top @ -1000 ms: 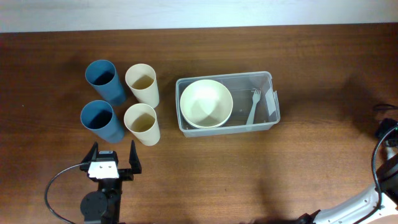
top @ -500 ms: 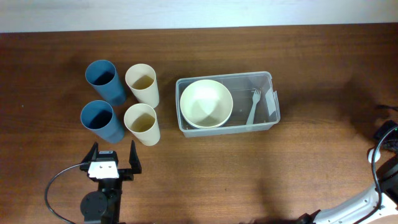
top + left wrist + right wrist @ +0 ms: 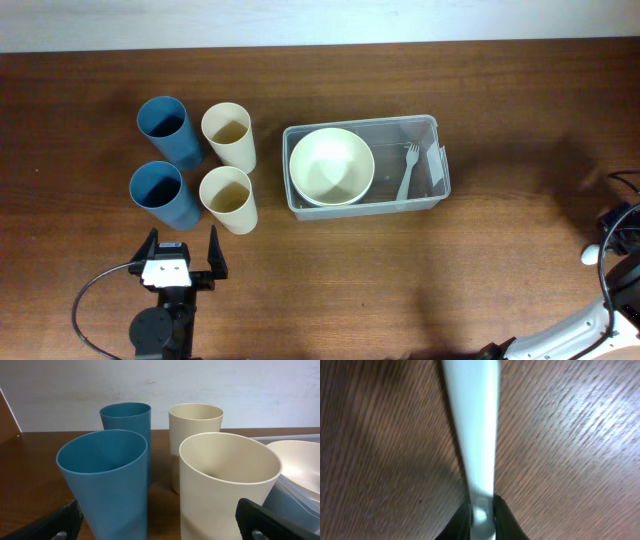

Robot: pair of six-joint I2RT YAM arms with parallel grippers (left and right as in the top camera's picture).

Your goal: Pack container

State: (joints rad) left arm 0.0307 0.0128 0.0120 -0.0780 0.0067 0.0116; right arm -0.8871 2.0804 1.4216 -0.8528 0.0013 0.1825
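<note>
The clear container (image 3: 360, 123) lies mid-table, holding a cream bowl (image 3: 332, 166) on its left side and a pale fork (image 3: 407, 170) on its right. At the far right table edge my right gripper (image 3: 606, 243) is shut on a pale utensil (image 3: 590, 256). In the right wrist view the utensil's handle (image 3: 472, 425) runs up from the closed black fingers (image 3: 506, 522) of that gripper (image 3: 481, 515), low over the wood. My left gripper (image 3: 180, 255) stands open and empty in front of the cups; the left wrist view shows its fingers (image 3: 55, 525) wide apart.
Two blue cups (image 3: 165, 130) (image 3: 160, 192) and two cream cups (image 3: 228, 135) (image 3: 228, 198) stand upright left of the container. In the left wrist view the near blue cup (image 3: 105, 480) and near cream cup (image 3: 225, 485) are directly ahead.
My right gripper has closed on the pale utensil and shifted slightly toward the table's front edge. The left arm, cups and container have not moved.
</note>
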